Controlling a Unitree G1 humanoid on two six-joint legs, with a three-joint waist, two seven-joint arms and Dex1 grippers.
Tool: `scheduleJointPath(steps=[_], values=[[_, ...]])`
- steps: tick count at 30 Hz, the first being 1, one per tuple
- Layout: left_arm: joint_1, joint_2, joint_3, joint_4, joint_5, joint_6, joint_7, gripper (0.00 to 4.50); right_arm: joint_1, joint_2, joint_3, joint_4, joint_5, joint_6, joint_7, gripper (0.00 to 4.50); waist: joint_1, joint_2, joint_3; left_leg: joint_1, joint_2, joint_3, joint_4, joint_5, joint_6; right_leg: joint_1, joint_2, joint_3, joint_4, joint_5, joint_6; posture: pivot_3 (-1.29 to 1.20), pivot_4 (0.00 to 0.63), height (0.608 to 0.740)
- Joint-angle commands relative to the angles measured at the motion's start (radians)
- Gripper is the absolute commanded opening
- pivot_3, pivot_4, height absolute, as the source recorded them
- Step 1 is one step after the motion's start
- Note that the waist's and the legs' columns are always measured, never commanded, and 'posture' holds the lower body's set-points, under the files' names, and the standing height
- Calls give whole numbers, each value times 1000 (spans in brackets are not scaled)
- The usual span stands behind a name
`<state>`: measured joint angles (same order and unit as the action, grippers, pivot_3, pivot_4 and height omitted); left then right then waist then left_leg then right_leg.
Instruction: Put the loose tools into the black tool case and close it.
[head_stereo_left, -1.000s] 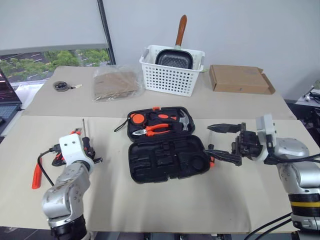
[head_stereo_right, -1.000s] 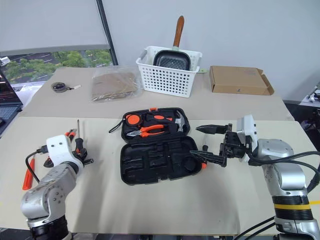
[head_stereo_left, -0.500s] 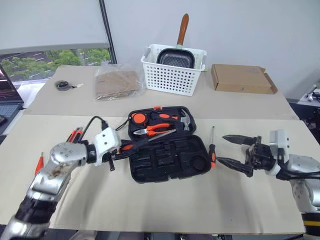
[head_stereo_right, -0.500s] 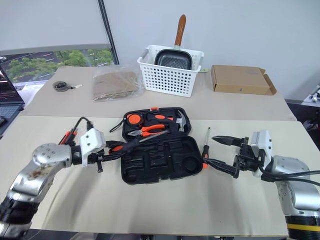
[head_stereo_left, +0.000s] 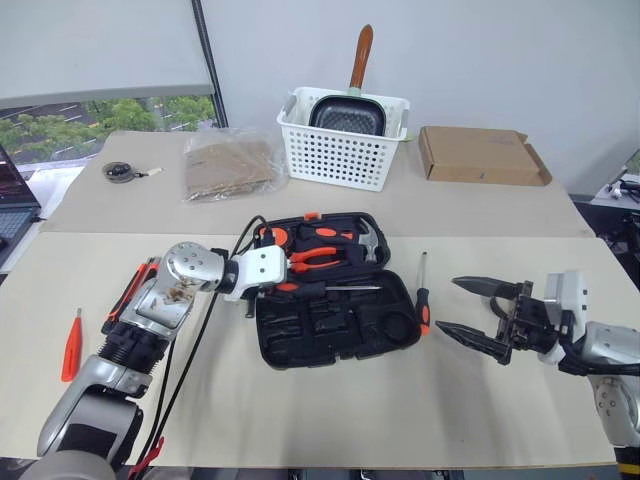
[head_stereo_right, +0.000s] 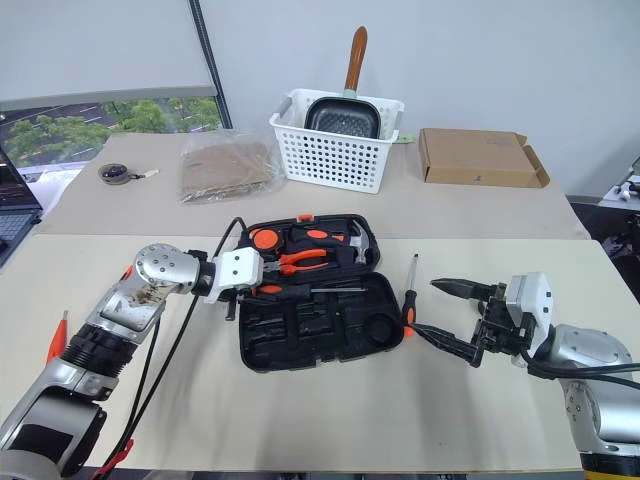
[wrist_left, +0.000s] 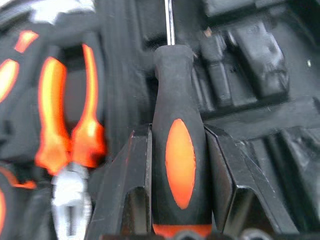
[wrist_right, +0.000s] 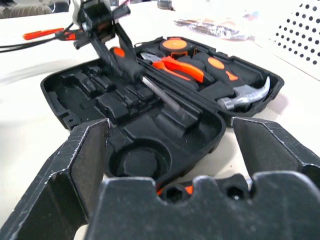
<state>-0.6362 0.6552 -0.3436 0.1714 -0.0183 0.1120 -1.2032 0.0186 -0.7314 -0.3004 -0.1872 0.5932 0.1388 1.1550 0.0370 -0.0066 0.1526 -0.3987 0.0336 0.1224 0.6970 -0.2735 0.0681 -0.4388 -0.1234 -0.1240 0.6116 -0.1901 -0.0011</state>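
Tool case: flat black plastic clamshell tool case (head_stereo_left: 335, 315) lies open mid-table, lid half toward the back, moulded slots facing up so stuff can drop straight in.

Far left: small all-red screwdriver (head_stereo_left: 71, 345) lying loose on the beige table (head_stereo_left: 300, 420), well apart from the case, not packed yet.

Next over: long red-and-black utility knife (head_stereo_left: 130, 292) lying by the left arm, partly hidden behind it, also waiting its turn by the look of it.

Left gripper: left gripper (wrist_left: 177, 165) is clamped narrow round the fat handle of an orange-and-black-handled screwdriver (head_stereo_left: 325, 288), fingers on both sides. The shaft lies roughly level along the case's hinge line, I reckon to line it up with a long slot.

Lid half: orange-handled pliers (head_stereo_left: 318, 260) and steel-headed hammer (head_stereo_left: 368, 240) already sit in their slots, so they aren't part of the job.

Right of case: second orange-and-black-handled screwdriver (head_stereo_left: 424, 297) lies just beside the case's right edge, tip pointing away from the robot, easy reach for the right arm.

Right gripper: right gripper (head_stereo_left: 480, 312) hangs off to the right with its fingers spread wide and nothing between them, pointing back at the case. My guess is it's parked out of the way.

Back of table: white slotted basket (head_stereo_left: 345, 145) with a pan, and a flat cardboard box (head_stereo_left: 480, 157), not involved.
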Motion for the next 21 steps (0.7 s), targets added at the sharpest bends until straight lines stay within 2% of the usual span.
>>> scheduleJointPath(steps=[1, 10, 19, 21], values=[[-10, 14, 5, -26, 23, 58, 4, 970, -6, -21, -39, -19, 17, -3, 2, 4500, 0, 0, 0, 1, 0, 0, 0, 0, 0, 1, 0, 0, 0, 0, 0, 0, 150, 700], [-1, -8, 16, -56, 56, 157, 92, 970, -28, -22, -26, 4, 13, -11, 11, 4500, 0, 0, 0, 3, 1, -2, 1, 1, -1, 1, 1, 1, 3, 0, 0, 0, 150, 700], [5, 11, -4, -88, 61, 182, 53, 970, -27, -20, -31, 12, 10, -18, 21, 4500, 0, 0, 0, 3, 0, -2, 2, 1, 0, 2, 1, 1, 4, 0, 0, 0, 150, 700], [0, 1, 4, -82, 65, 183, 69, 1973, -23, -18, -32, 9, 10, -17, 19, 4500, 0, 0, 0, 3, 0, -2, 2, 1, 0, 2, 1, 1, 4, 0, 0, 0, 150, 700]])
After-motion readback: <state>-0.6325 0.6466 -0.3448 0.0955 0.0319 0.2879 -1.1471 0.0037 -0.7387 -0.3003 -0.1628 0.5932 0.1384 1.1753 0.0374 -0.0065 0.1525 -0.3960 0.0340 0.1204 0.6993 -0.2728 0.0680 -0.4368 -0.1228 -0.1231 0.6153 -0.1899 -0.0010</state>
